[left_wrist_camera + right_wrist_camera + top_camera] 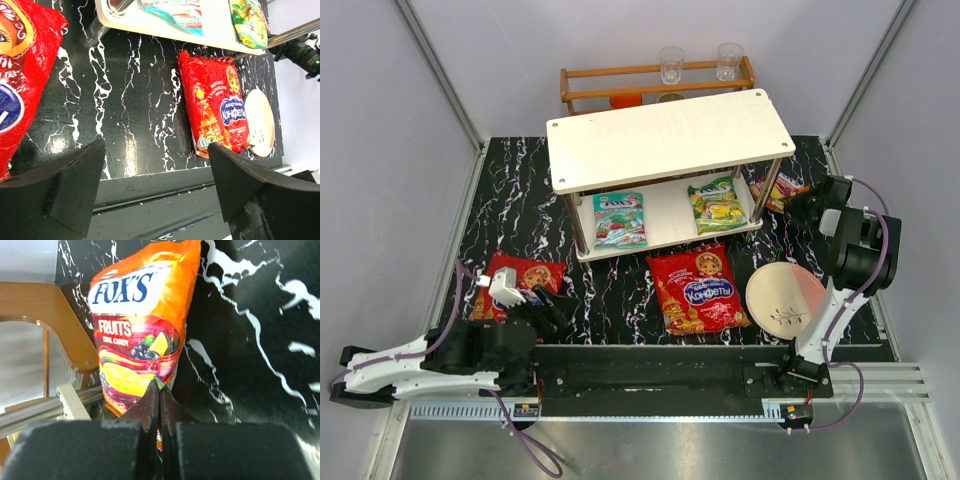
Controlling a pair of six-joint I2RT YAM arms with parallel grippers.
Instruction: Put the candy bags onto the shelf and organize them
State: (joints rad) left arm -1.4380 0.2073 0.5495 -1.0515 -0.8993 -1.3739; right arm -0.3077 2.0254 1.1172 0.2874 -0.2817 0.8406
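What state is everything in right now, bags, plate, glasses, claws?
Orange bag: pinched, beside the shelf.
Right claw: shut on that bag's edge.
Left claw: open, empty.
Teal bag: on the lower shelf.
Green bag: on the lower shelf.
Left red bag: flat on the table.
Middle red bag: flat on the table.
Plate: empty, on the table.
Glasses: upright on the wooden rack.

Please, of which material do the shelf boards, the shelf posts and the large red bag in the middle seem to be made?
Shelf boards: probably laminated or painted wood board, with a matte white finish; they look flat and rigid with clean edges.
Shelf posts: seemingly polished metal; they are thin silver rods with bright reflections.
Large red bag: thin glossy plastic film; it shows wrinkles and glare.
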